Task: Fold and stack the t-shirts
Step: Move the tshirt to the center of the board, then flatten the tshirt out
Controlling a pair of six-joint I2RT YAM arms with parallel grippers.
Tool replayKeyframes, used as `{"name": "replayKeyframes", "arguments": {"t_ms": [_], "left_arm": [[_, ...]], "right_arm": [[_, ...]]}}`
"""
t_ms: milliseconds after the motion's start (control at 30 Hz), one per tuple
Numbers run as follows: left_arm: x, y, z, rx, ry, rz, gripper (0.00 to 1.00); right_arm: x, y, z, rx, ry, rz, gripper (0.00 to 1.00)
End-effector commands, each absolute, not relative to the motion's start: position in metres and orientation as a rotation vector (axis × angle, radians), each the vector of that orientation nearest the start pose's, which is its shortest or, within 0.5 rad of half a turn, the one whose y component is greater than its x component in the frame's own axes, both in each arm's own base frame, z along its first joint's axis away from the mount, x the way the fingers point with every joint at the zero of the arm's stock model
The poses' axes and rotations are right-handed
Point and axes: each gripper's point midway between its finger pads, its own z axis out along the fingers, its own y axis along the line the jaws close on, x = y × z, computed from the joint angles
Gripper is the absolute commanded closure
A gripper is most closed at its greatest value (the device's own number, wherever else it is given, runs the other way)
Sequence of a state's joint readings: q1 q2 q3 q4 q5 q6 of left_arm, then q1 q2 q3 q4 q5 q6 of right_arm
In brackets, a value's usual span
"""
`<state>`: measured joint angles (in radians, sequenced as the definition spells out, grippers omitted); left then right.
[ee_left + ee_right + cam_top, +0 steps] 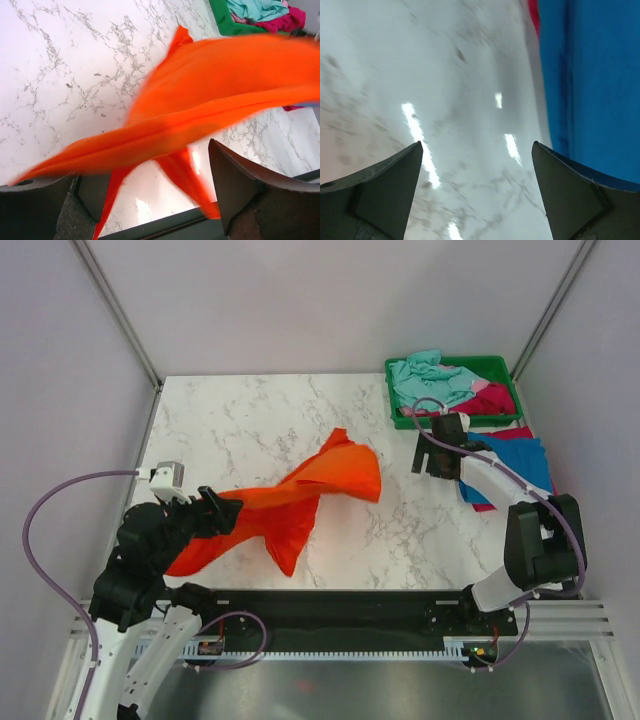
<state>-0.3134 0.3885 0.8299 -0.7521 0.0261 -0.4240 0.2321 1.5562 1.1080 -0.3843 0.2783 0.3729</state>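
Across the middle of the marble counter [250, 420] stretches the bright orange t-shirt [300, 502], bunched into a long twisted band, with its far end near the centre and its near end right at the left pincer [215, 510]. That pincer is spread wide, released rather than clamped. From its wrist view the orange cloth runs blurred across the gap and over the left-hand one of its two dark fingers [235, 185]. Over on the right, the right pincer [432, 462] hangs wide apart too, gripping nothing, well clear of the orange shirt and just beside the blue t-shirt [525, 465], which lies flat on a magenta-pink one [480, 504]. Behind them, the green tray [500, 365] holds a crumpled light teal t-shirt [425, 375] and another magenta-pink t-shirt [490, 400].
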Motion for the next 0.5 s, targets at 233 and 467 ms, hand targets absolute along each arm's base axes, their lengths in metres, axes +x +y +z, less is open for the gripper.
{"name": "replayKeyframes", "arguments": {"t_ms": [233,467], "left_arm": [[0.172,-0.07,0.294,-0.081,1.837,-0.486,0.18],[0.171,-0.064,0.281,-0.171,1.89,-0.47,0.19]], "right_arm": [[0.355,0.037,0.218,0.333,2.137,0.03,0.02],[0.294,0.12,0.185,0.196,2.262,0.505,0.02]]}}
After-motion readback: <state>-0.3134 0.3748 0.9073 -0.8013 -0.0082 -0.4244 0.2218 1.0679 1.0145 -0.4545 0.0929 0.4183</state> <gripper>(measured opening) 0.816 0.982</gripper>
